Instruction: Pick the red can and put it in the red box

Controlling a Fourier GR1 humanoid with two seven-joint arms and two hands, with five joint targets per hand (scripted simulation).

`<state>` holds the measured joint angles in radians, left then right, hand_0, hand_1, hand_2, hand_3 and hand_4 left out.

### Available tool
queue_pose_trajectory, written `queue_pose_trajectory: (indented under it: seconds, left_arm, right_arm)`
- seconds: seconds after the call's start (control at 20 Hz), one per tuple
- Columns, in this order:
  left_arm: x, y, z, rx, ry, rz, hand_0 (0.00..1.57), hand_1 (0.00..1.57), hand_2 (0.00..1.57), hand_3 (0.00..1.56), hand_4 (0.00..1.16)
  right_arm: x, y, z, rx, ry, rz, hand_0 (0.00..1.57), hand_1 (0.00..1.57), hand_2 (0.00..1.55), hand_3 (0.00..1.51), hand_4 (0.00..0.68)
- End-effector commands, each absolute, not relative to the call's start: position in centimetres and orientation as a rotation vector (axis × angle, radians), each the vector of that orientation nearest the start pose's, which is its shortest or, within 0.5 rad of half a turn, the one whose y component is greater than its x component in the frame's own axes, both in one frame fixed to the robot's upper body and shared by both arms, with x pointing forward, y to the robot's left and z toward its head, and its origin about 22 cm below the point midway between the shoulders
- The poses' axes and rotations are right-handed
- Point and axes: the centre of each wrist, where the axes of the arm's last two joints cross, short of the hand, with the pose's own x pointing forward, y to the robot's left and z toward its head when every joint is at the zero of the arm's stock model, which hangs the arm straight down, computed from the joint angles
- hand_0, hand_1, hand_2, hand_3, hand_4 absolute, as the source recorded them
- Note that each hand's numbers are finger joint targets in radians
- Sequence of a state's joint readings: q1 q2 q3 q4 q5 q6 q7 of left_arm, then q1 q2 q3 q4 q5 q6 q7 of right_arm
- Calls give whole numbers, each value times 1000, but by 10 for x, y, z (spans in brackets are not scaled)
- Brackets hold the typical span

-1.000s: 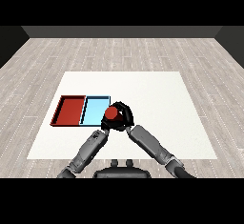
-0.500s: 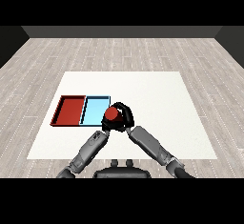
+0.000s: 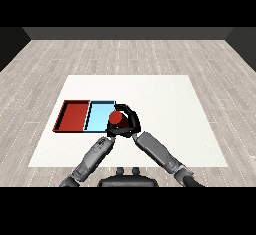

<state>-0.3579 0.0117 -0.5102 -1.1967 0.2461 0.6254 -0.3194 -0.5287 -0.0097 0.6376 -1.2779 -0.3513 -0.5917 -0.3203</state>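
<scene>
One red can (image 3: 116,118) sits in the curled right hand (image 3: 131,124), beside two trays (image 3: 89,117).

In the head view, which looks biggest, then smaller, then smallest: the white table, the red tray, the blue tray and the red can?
1. White table
2. Red tray
3. Light blue tray, nearly alike, partly hidden
4. Red can

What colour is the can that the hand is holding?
Red. The can shows in the head view, with the right hand curled round it.

One red can (image 3: 116,118); two trays: red tray (image 3: 74,116), light blue tray (image 3: 98,115); two hands, apparently.
</scene>
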Motion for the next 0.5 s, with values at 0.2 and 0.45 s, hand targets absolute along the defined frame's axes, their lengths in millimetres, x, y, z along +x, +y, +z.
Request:
queue_pose_trajectory:
  seconds: [0.2,0.45]
  left_arm:
    - [279,76,9,60,-1793,38,1571,1571,1555,1481,1131]
    - [271,88,-22,54,-1722,59,1571,1571,1571,1509,1145]
  right_arm:
    - [288,-52,35,271,-1932,114,0,0,0,0,0]
    - [287,-57,58,233,-1953,53,0,0,0,0,0]
